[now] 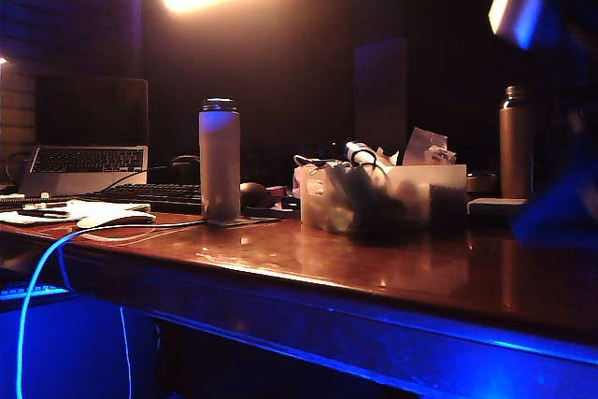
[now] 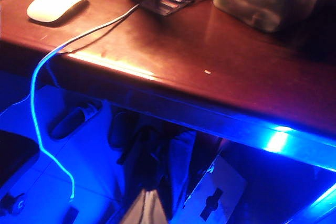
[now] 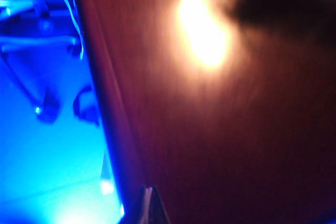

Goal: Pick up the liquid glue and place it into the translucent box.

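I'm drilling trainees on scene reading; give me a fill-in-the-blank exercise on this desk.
1. The glue lies on top of the ____.
2. The white flask stands ____ of the box in the exterior view.
3. The right gripper is ____.
4. The mouse lies near the table's ____ edge.

Missing: box; left; shut; front

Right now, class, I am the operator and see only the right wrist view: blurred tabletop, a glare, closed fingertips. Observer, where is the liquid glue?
Observer: In the exterior view, the liquid glue lies across the top of the translucent box.
Operator: Is my right gripper near it?
Observer: No. The right gripper, shut and empty, is over bare table by the edge, apart from the box.
Operator: And the left one?
Observer: The left gripper sits off the table's front edge, well short of the box. I cannot tell how its jaws stand.
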`<state>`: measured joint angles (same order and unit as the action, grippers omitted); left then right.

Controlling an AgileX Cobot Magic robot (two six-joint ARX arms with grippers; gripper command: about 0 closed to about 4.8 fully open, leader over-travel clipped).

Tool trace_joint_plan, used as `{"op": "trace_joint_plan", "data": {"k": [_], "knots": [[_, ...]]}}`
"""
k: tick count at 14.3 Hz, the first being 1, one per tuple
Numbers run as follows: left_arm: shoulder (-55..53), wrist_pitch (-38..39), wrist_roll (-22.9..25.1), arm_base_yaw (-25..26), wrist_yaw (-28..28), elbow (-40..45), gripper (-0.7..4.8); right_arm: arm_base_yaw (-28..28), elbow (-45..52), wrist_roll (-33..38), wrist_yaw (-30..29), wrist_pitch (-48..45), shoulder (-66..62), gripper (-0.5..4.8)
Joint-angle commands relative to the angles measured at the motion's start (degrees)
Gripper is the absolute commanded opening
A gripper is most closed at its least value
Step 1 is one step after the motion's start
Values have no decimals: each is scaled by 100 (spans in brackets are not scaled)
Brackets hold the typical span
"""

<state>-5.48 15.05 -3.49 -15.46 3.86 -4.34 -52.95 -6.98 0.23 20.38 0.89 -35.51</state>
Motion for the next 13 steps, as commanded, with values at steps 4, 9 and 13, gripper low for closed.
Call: {"op": "trace_joint_plan", "data": {"k": [4, 9, 13], "knots": [[-2, 289, 4, 0, 24, -4, -5, 0, 363, 326, 46, -160, 9, -1], [-2, 289, 4, 0, 24, -4, -5, 0, 365, 313, 52, -813, 9, -1], [-2, 289, 4, 0, 24, -4, -5, 282, 378, 254, -186, -835, 444, -1]]}}
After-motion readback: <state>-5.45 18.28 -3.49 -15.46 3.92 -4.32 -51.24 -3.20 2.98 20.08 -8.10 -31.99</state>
